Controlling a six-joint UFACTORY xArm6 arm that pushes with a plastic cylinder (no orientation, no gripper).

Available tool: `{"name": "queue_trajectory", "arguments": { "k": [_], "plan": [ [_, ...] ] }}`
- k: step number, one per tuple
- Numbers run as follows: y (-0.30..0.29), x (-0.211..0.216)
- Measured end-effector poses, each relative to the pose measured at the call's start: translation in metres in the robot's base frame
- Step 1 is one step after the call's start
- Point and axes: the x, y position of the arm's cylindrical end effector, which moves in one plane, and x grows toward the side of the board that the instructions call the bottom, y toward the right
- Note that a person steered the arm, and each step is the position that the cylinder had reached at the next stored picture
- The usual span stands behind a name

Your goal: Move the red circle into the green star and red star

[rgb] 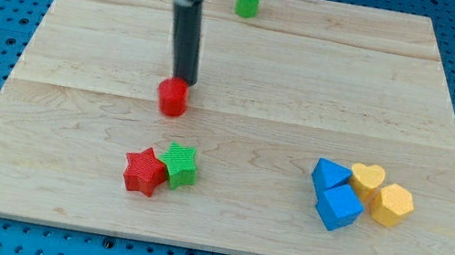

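Note:
The red circle (173,97) lies left of the board's middle. My tip (183,80) touches its top edge, just above it in the view. The red star (144,171) and the green star (179,165) sit side by side, touching, below the red circle toward the view's bottom. A gap of bare wood separates the red circle from the two stars.
A green cylinder (247,0) stands near the board's top edge. At the view's right sits a cluster: two blue blocks (331,175) (339,207), a yellow heart (368,179) and a yellow hexagon (394,205). The wooden board (309,86) rests on a blue pegboard.

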Motion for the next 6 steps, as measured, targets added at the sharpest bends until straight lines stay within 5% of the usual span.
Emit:
{"name": "queue_trajectory", "arguments": {
  "k": [1, 4, 6],
  "plan": [
    [0.000, 0.035],
    [-0.005, 0.045],
    [-0.059, 0.064]
  ]
}}
